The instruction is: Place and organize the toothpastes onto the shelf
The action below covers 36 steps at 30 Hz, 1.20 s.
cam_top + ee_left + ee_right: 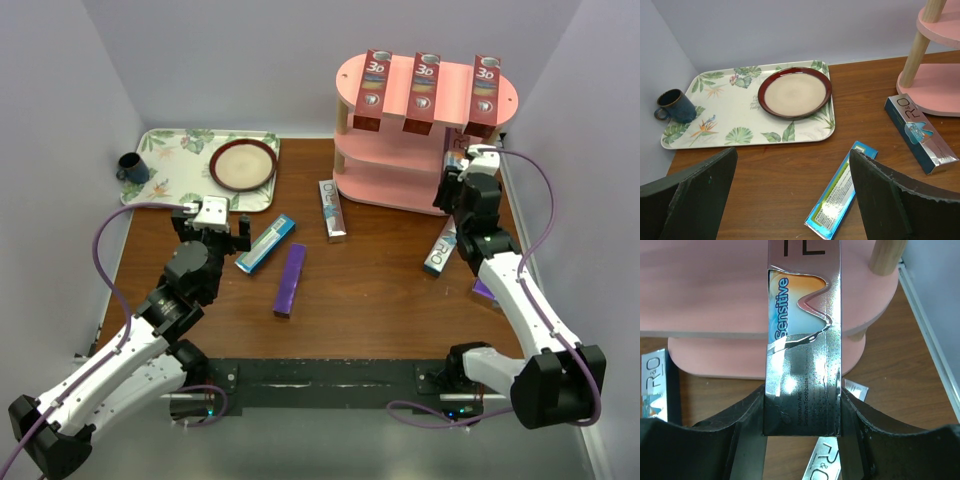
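Note:
The pink three-tier shelf (398,80) stands at the back right, with three red "3D" cartons (422,95) lying side by side on its top board. My right gripper (458,172) is shut on a silver "Sensitive" carton (802,365), whose far end reaches over the edge of a shelf board (705,300). My left gripper (222,228) is open and empty above the table, with a teal-blue carton (840,192) by its right finger. A purple carton (290,280), a dark blue and silver carton (332,209) and another silver carton (440,247) lie on the table.
A floral tray (180,150) at the back left holds a red-rimmed plate (243,164) and a dark blue mug (133,167). Another purple carton (487,292) lies partly under my right arm. Walls close in on the left, right and back.

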Tool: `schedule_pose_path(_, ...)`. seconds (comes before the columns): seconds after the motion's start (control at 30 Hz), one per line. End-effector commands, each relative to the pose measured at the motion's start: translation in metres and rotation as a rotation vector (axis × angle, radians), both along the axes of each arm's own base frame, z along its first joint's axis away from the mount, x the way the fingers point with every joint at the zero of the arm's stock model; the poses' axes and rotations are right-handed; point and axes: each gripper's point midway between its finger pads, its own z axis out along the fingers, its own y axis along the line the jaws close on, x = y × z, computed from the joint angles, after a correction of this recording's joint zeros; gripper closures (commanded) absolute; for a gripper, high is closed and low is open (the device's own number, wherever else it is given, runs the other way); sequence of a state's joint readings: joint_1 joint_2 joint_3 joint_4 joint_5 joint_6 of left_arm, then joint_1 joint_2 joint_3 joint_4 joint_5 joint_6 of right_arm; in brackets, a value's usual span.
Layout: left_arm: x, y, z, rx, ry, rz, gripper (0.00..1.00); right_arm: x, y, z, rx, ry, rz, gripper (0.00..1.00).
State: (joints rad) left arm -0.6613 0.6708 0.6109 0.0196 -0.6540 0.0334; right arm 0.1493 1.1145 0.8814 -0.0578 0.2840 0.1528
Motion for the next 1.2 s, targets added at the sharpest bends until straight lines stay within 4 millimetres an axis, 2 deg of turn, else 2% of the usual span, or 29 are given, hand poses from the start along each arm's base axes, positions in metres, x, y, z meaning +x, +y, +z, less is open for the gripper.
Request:
schedule_pose_path(0.0, 0.000, -0.001, 0.007, -0.041, -0.027, -0.006, 0.00, 0.014, -0.010, 0.043, -0.011, -0.173, -0.055, 0.51)
schedule_pose_path(0.4, -0.001, 0.000, 0.009, -0.042, -0.033, -0.003, 0.00, 0.029, -0.016, 0.029, -0.022, -0.162, -0.101, 0.47)
schedule_pose_path(0.53, -0.002, 0.001, 0.009, -0.041, -0.035, -0.002, 0.00, 0.034, -0.017, 0.025, -0.026, -0.165, -0.112, 0.42)
schedule_pose_path(0.9, -0.002, 0.002, 0.011, -0.042, -0.040, 0.001, 0.00, 0.035, -0.019, 0.023, -0.022, -0.174, -0.128, 0.41)
schedule_pose_path(1.17, -0.002, 0.002, 0.011, -0.042, -0.039, -0.002, 0.00, 0.016, -0.016, 0.030, 0.006, -0.160, -0.100, 0.19)
